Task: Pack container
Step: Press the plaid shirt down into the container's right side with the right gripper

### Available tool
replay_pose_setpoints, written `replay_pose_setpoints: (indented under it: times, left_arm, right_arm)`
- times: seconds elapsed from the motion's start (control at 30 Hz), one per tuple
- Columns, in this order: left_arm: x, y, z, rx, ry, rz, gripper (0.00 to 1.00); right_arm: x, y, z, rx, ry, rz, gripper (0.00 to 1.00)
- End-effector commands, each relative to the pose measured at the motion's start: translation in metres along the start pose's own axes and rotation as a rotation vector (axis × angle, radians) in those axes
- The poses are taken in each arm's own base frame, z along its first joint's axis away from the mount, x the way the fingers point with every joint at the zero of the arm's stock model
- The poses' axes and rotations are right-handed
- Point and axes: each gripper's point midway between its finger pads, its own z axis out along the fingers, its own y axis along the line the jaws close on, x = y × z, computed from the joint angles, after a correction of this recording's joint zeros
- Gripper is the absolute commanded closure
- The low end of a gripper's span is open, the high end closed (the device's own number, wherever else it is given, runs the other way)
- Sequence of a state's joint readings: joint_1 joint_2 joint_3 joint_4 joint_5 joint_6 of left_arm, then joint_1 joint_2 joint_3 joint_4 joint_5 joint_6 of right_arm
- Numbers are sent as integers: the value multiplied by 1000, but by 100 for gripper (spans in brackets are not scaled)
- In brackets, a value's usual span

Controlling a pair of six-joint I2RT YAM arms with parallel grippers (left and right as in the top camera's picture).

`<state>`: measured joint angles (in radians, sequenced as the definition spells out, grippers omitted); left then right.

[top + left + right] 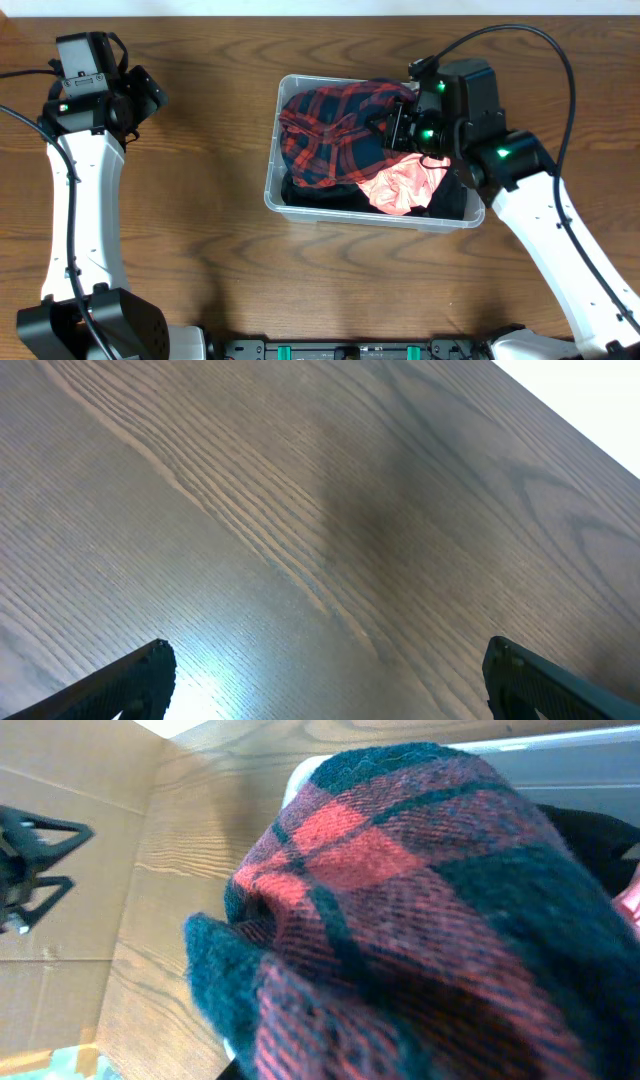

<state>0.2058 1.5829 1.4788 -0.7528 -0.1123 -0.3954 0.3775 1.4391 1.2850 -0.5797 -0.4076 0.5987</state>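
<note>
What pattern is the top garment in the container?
The garment in the container is red and dark teal plaid, clearest in the right wrist view.

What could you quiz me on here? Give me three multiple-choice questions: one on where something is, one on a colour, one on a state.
1. Where does the plaid cloth lie?
A. On the bare table
B. In the container
C. Draped over the left arm

2. What colour is the crumpled cloth next to the plaid one?
A. Pink
B. Yellow
C. White

3. How do the left fingers stand?
A. Wide apart, nothing between them
B. Closed on a cloth
C. Closed on the bin's rim

Answers:
1. B: the overhead view shows the plaid inside the clear walls.
2. A: the pink cloth lies against it.
3. A: the left wrist view shows only bare table between them.
</note>
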Motion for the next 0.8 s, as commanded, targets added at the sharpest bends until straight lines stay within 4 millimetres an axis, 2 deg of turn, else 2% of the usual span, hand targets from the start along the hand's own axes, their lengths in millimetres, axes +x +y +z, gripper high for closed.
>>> replay_pose_setpoints:
  times: [0.0,0.23,0.4,0.77]
  left_arm:
    - [-4,3,-1,-14,-12,-3,2]
    - [-4,3,-1,-14,-12,-3,2]
    - [-4,3,-1,-14,-12,-3,2]
    - [-4,3,-1,-14,-12,-3,2]
  right_arm:
    - [3,-2,11,8,23,-24,99]
    - [10,-32,23,131,54,-29,99]
    - [12,-55,19,253,53,-71,99]
    - [22,-91,6,438,106,-195,99]
